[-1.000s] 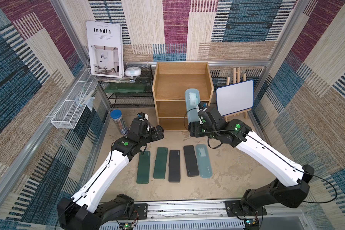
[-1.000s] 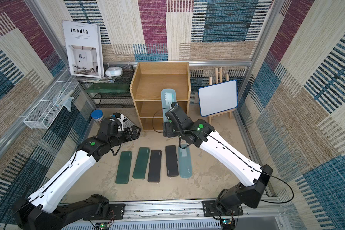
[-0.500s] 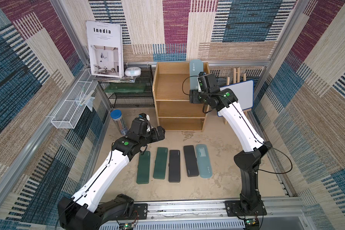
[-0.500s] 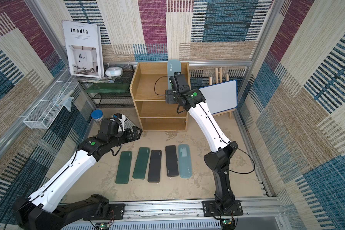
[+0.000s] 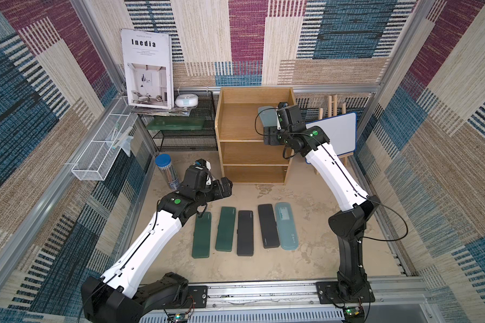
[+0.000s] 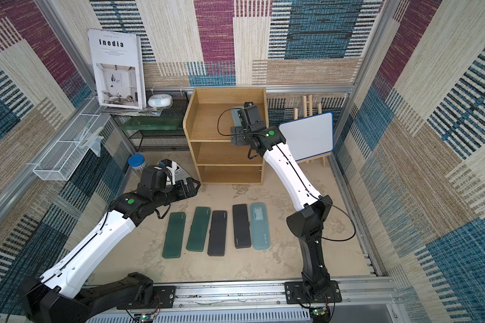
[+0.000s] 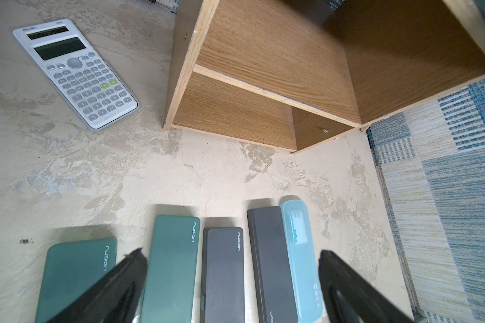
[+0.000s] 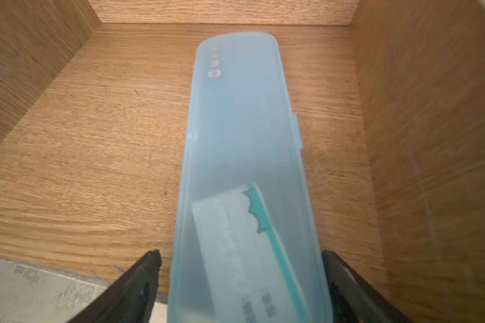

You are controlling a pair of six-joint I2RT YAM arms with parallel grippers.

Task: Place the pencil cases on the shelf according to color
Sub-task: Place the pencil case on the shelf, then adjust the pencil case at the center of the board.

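Light-blue pencil case (image 8: pixel 241 167) is lying lengthwise on the top tier of the wooden shelf (image 5: pixel 235 127), close to that tier's right side panel and short of the back wall. The right end effector (image 8: pixel 240 254) is straddling the case's near end with its fingers (image 8: pixel 146 268) spread. A gap is showing beside one of them, so it is gripping nothing. The left end effector (image 7: pixel 232 253) is hovering, spread wide and empty, above the row waiting on the desk (image 5: pixel 319 251): dark-green cases (image 5: pixel 226 229), black cases (image 5: pixel 245 233) and a second light-blue case (image 5: pixel 286 226).

Hazard: the placed case's near end appears to be reaching toward or over the tier's front edge. A finger brushing it during withdrawal would probably be pulling it forward and off the shelf.

Change: one second earlier this case was being held in front of the shelf's lower tiers; half a second earlier it was being raised to the top tier. Now it is resting there and the fingers have parted. The left arm and the five desk cases are staying put.
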